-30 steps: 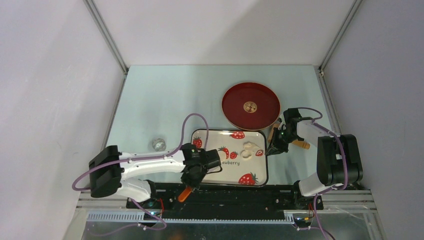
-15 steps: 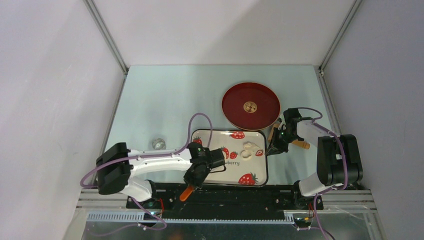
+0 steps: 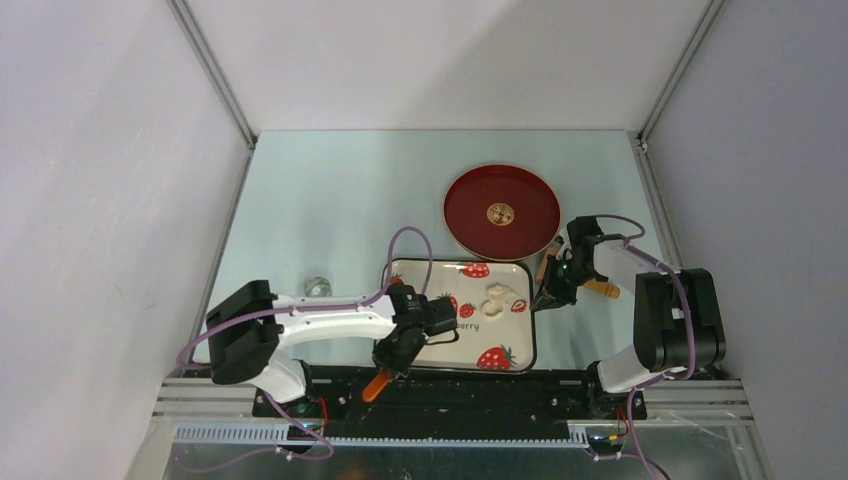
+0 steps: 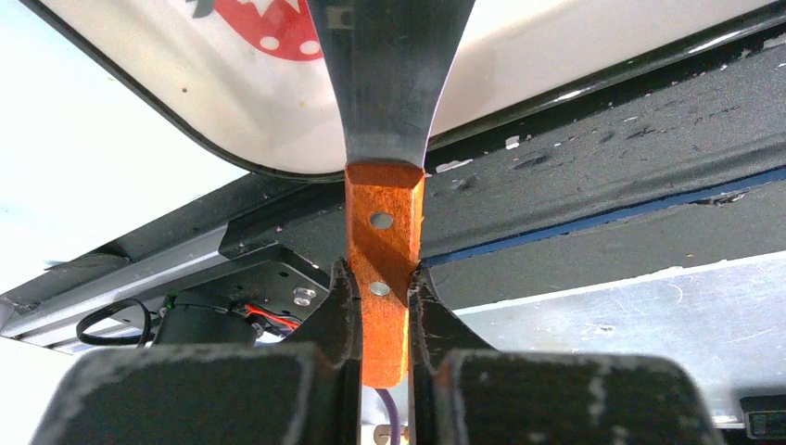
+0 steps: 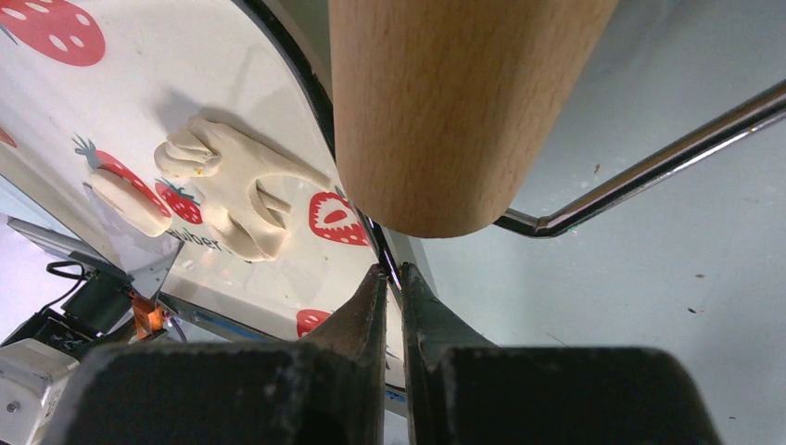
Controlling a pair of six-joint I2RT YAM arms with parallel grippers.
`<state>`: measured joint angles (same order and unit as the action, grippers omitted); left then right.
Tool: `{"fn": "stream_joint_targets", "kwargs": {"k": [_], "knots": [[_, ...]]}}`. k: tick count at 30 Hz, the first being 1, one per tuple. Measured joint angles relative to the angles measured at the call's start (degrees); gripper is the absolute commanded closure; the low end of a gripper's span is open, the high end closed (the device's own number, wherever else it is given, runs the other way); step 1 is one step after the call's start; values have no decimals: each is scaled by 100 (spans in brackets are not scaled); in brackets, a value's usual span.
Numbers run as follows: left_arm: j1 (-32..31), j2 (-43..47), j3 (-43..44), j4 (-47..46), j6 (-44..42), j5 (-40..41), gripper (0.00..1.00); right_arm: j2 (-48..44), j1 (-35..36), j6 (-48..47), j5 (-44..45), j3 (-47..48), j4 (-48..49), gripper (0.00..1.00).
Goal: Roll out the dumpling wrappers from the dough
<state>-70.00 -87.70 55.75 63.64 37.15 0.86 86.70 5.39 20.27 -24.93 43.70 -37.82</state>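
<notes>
From above, the small cream-white dough lump [image 3: 496, 300] lies in the right half of the white rectangular strawberry-patterned plate [image 3: 515, 335], near the desk's near edge. Its longer run goes roughly from near edge to far edge. The round red lacquer tray [image 3: 470, 200] lies beyond the plate. The left gripper [image 3: 388, 362] is at the plate's near-left corner, and the right gripper [image 3: 552, 293] is at its right edge, beside the tan wooden roller [image 3: 545, 267].

The left wrist view shows the left gripper [image 4: 380, 278] clamped on the orange wooden handle [image 4: 385, 232] of a dark metal scraper [image 4: 389, 74], whose blade points over the plate's rim [image 4: 232, 120].

The right wrist view shows the right gripper [image 5: 389, 276] pinched onto the plate's dark rim [image 5: 306, 88]. Only here does the dough [image 5: 246, 199] read as folded and curled. The roller's end [image 5: 445, 111] is overhead.
</notes>
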Motion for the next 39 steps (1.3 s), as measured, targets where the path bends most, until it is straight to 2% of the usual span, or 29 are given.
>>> {"fn": "stream_joint_targets", "kwargs": {"k": [39], "knots": [[238, -490, 293, -328, -170, 66, 100, 11, 7, -66, -22, 0, 7, 100]]}}
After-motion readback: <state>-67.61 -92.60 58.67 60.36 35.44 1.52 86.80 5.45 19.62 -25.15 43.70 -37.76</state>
